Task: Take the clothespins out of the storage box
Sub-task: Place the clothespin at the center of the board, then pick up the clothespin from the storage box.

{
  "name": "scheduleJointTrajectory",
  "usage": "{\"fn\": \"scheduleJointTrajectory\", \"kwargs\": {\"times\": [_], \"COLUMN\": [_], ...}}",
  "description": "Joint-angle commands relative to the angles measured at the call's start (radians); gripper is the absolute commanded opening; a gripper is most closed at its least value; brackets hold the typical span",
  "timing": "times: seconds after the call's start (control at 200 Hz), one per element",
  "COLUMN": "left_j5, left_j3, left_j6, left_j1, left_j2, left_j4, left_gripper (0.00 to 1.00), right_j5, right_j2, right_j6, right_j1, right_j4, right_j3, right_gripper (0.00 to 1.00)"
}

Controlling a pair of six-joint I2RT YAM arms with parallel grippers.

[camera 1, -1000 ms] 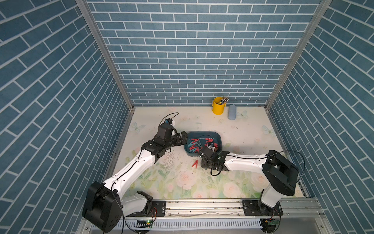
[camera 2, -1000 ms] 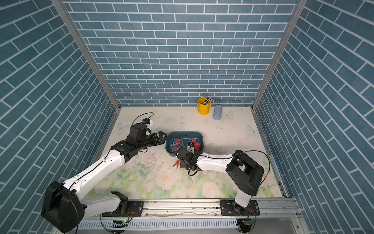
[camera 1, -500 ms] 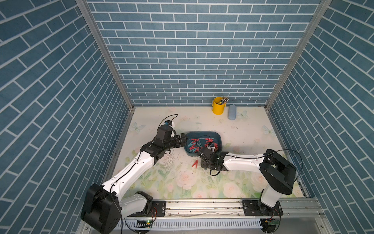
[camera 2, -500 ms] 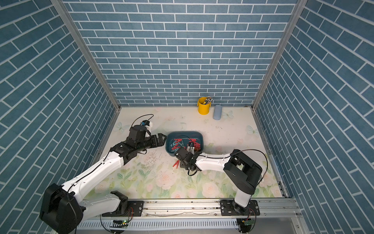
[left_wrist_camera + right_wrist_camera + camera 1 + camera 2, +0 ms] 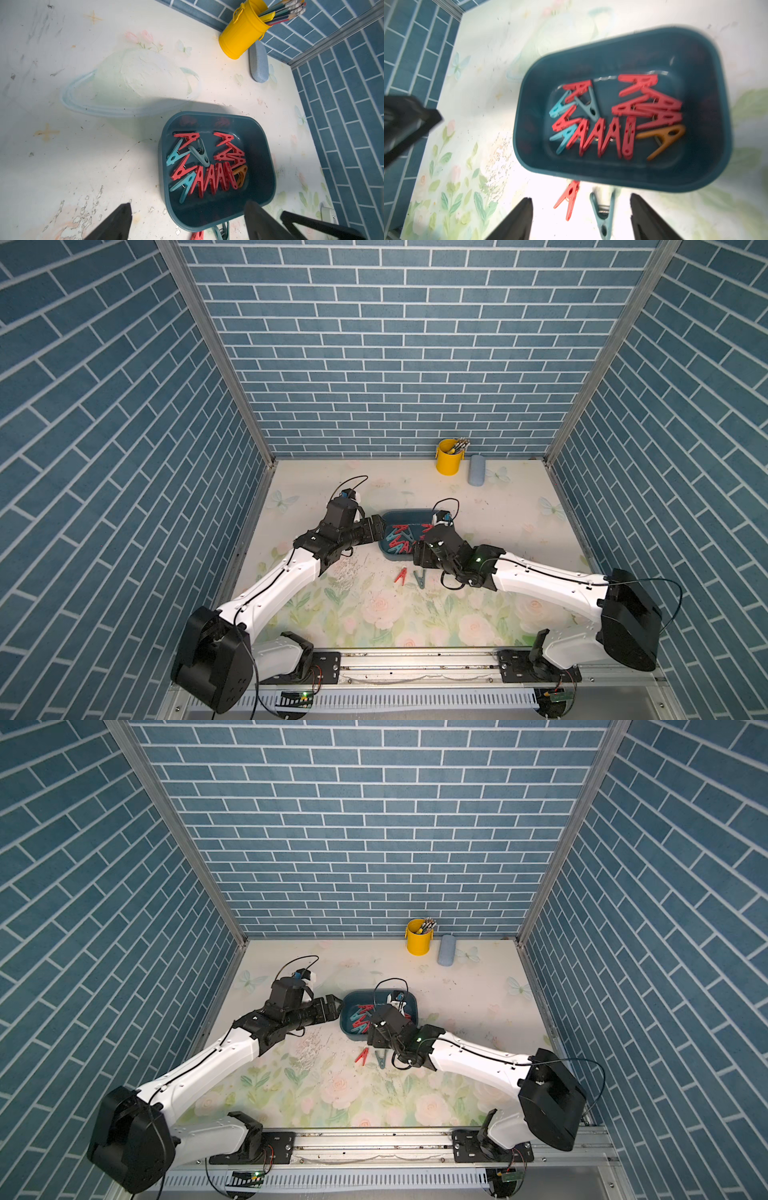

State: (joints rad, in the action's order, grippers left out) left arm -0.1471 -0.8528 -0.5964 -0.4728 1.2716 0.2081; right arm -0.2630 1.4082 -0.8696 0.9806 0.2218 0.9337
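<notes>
Clothespins [image 5: 209,176], mostly red, are lying in the storage box [image 5: 264,187] mid-table
Two are resting outside its near rim on open mat [image 5: 83,145]; left gripper [image 5: 188,203] and right gripper [image 5: 580,197] are hovering spread, empty

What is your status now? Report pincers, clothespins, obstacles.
Left pincer open, empty. Right pincer open, empty. Red clothespin and teal clothespin out on table; other clothespins in storage box. Both pincers crowd the box.

No legible txt, labels, brands or nos. anywhere; none on any obj.
</notes>
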Motion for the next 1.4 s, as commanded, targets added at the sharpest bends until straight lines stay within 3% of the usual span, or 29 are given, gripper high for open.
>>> {"fn": "scheduleJointTrajectory", "kwargs": {"times": [0.0, 0.12, 0.275, 0.355, 0.61, 0.925, 1.395], "left_j5": [0.036, 0.077, 0.138, 0.151, 0.189, 0.219, 0.26], "left_j3": [-0.056, -0.12, -0.206, -0.258, -0.388, -0.48, -0.545], "left_j6": [-0.027, -0.06, -0.112, -0.136, -0.202, -0.236, -0.251], "left_j1": [-0.042, -0.101, -0.181, -0.203, -0.216, -0.215, -0.204], "left_j2": [0.06, 0.147, 0.277, 0.353, 0.552, 0.69, 0.778], "left_j4": [0.0, 0.016, 0.04, 0.061, 0.124, 0.168, 0.201], "left_gripper": [0.86, 0.74, 0.58, 0.45, 0.3, 0.24, 0.28], "right_j5": [0.022, 0.057, 0.079, 0.08, 0.099, 0.113, 0.125], "right_j2": [-0.039, -0.068, -0.099, -0.112, -0.133, -0.146, -0.147], "right_j6": [0.094, 0.125, 0.157, 0.169, 0.202, 0.213, 0.213], "right_j1": [-0.045, -0.096, -0.152, -0.171, -0.214, -0.246, -0.263], "right_j4": [-0.016, -0.04, -0.056, -0.058, -0.058, -0.054, -0.058], "right_j3": [-0.023, -0.043, -0.064, -0.069, -0.075, -0.088, -0.099], "right_gripper": [0.87, 1.0, 0.99, 1.0, 0.99, 0.99, 0.99]}}
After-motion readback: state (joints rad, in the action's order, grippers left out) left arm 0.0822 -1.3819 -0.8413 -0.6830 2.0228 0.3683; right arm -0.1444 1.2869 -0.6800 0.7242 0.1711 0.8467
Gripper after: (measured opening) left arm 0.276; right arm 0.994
